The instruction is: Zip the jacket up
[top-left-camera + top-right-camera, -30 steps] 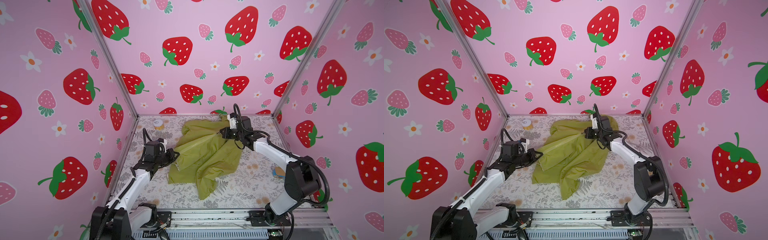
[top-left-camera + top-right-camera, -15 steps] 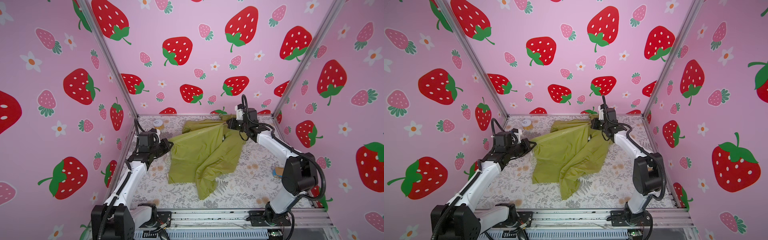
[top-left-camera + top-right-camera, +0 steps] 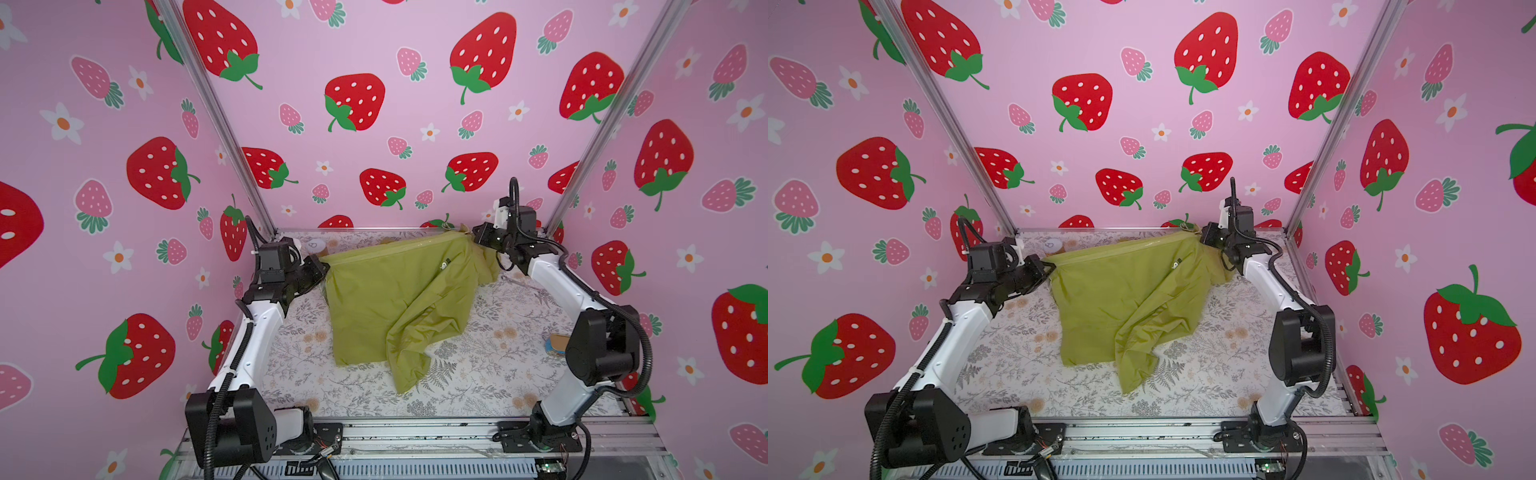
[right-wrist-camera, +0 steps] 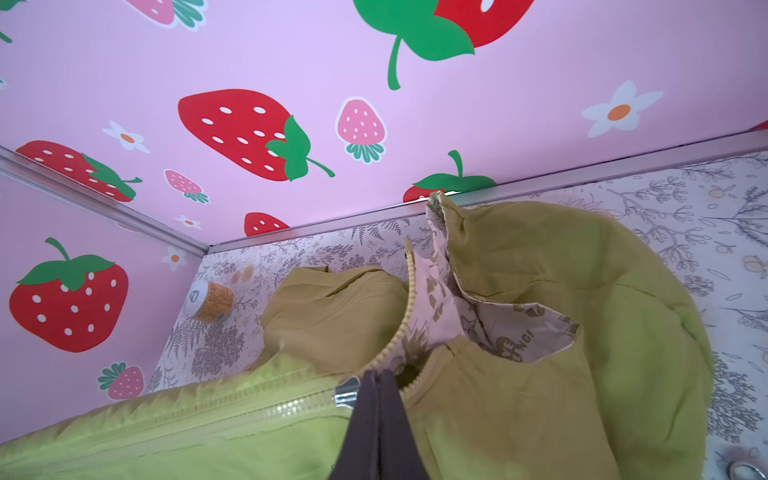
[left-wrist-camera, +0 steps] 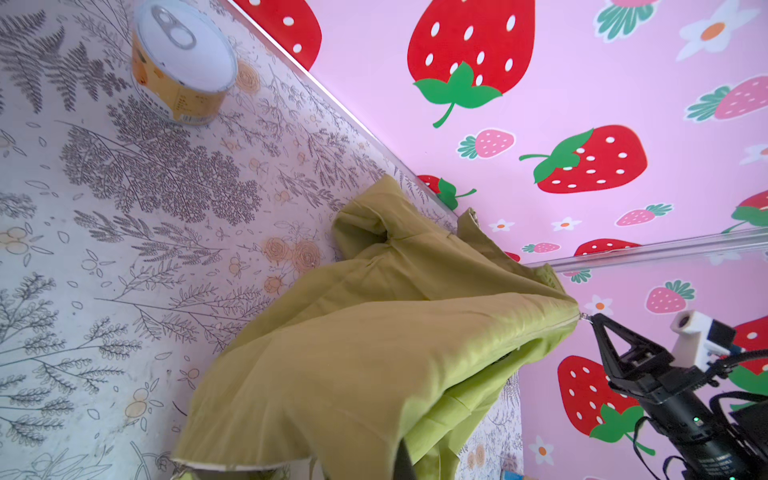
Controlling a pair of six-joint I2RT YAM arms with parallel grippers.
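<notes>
Top views: the jacket [image 3: 395,299] is mid-table toward the back wall. Its zipper edge is pulled taut between the two grippers and raised off the mat [image 3: 490,365], and the rest drapes down toward the front, one fold trailing to a point. On the left end of that edge the left gripper [image 3: 319,266] is clamped on fabric. At the right end, near the back-right corner, the right gripper [image 3: 473,237] is pinched closed. Both top views agree: jacket [image 3: 1125,299], left gripper [image 3: 1047,268], right gripper [image 3: 1202,236]. A small can [image 3: 318,245] stands on the mat just behind the left gripper.

Left wrist: its own fingers are mostly buried under fabric, with only a dark sliver at the frame edge. The jacket [image 5: 374,353] hangs from the grip, its seam running straight to the right gripper [image 5: 592,321], whose tips meet at the far end of the fabric. The can [image 5: 183,66] is upright with a pull-tab lid, apart from the jacket.

Right wrist: dark fingers [image 4: 365,424] are closed together on the silver zipper pull [image 4: 345,395]. The zipper is meshed along the stretched side. Past the pull the rows split — one row of teeth [image 4: 409,299] curves up free. Cream patterned lining [image 4: 498,328] shows in the open neck, and the hood [image 4: 602,291] lies on the mat beyond. The can [image 4: 210,305] is near the corner.
</notes>
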